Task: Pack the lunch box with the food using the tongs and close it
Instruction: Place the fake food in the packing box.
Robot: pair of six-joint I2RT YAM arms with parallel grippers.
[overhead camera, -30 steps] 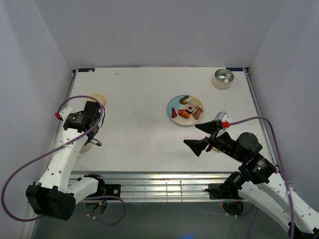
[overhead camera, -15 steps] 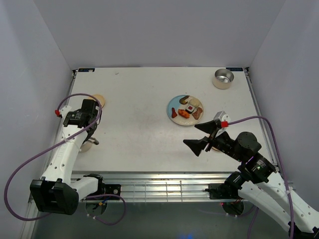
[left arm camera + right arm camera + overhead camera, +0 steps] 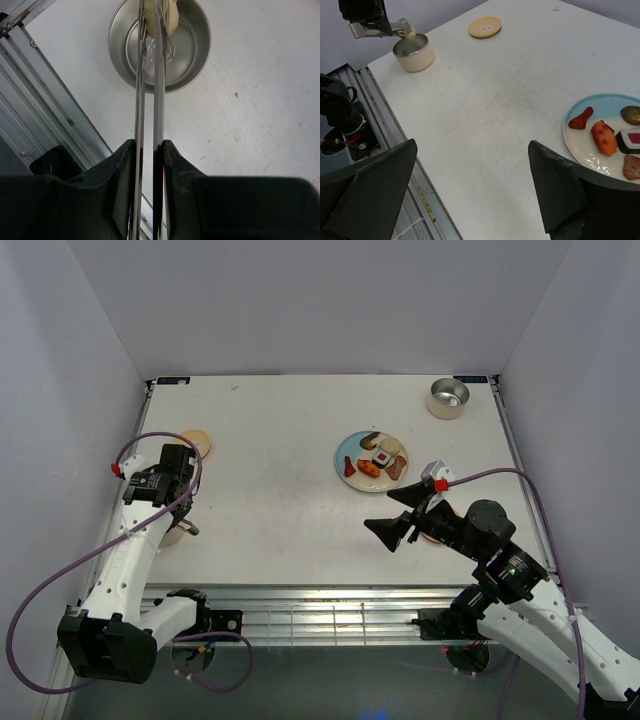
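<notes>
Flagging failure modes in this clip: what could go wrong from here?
The pale dumpling is pinched only at the tips of the tongs above the lunch box; it could slip and fall outside the rim. The lunch box stands near the table edge, so a bump from the tongs might shove it off.

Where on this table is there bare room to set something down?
The widest bare patch is the table's middle, between the lid on the left and the plate on the right. The far strip left of the metal bowl is bare. Crowded: the near-left corner, where the left gripper holds tongs over the lunch box.
</notes>
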